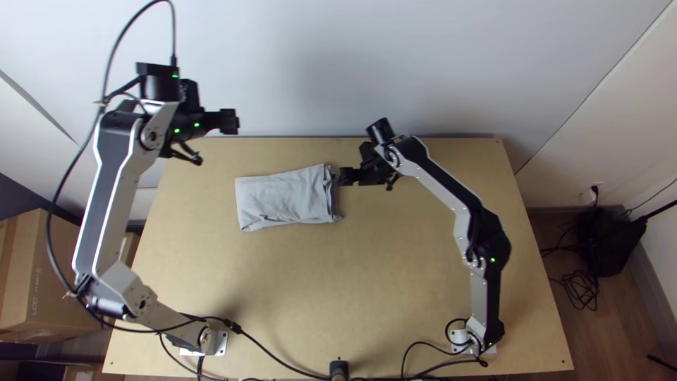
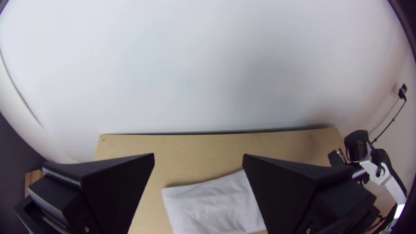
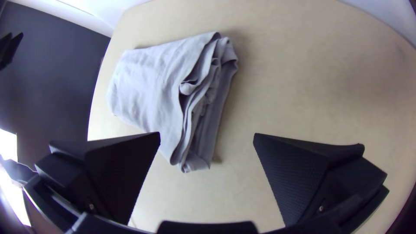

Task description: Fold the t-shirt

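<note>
The t-shirt (image 1: 285, 199) lies toward the far side of the table (image 1: 367, 282), folded into a compact rectangle and seemingly almost finished (its ragged layered end may want tidying), with left gripper (image 2: 198, 154) and right gripper (image 3: 207, 133) wide apart, empty

Steep top view from high up; same table (image 1: 395, 282) in both wrist views

Shirt (image 2: 208, 208) partly hidden.
L wrist view: my L claw (image 1: 229, 121) blocks pt of it; btm edge crops more.
</note>
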Available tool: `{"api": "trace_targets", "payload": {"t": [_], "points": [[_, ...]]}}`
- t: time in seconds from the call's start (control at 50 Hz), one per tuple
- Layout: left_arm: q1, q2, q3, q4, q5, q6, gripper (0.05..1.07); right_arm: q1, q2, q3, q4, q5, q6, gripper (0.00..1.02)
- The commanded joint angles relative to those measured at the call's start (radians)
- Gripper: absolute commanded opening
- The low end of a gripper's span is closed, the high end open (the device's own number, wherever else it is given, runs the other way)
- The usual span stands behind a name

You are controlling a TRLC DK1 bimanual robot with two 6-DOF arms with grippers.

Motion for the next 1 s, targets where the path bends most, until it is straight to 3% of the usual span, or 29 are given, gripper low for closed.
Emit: {"api": "trace_targets", "payload": {"t": [0.0, 0.12, 0.62, 0.66, 0.7, 0.78, 0.86, 0.98], "points": [[0.053, -0.078, -0.065, -0.016, 0.014, 0.024, 1.03, 0.033, 0.093, 0.089, 0.0, -0.008, 0.013, 0.99], [0.111, -0.116, -0.079, -0.037, 0.015, 0.041, 1.03, 0.054, 0.184, 0.156, 0.012, -0.006, 0.043, 0.99], [0.182, -0.161, -0.09, -0.049, 0.014, 0.066, 1.03, 0.137, 0.382, 0.337, 0.015, -0.034, 0.042, 0.98], [0.18, -0.161, -0.087, -0.049, 0.015, 0.066, 1.03, 0.141, 0.395, 0.342, 0.015, -0.035, 0.042, 0.88], [0.18, -0.161, -0.085, -0.049, 0.015, 0.066, 1.03, 0.145, 0.403, 0.342, 0.015, -0.043, 0.036, 0.71], [0.179, -0.161, -0.082, -0.049, 0.015, 0.067, 1.03, 0.141, 0.398, 0.322, 0.008, -0.086, 0.023, 0.18], [0.179, -0.161, -0.08, -0.049, 0.015, 0.072, 1.03, 0.117, 0.369, 0.265, 0.008, -0.103, -0.006, 0.03], [0.18, -0.164, -0.08, -0.049, 0.015, 0.078, 1.03, 0.036, 0.288, 0.138, 0.032, -0.111, -0.033, 0.02]]}}
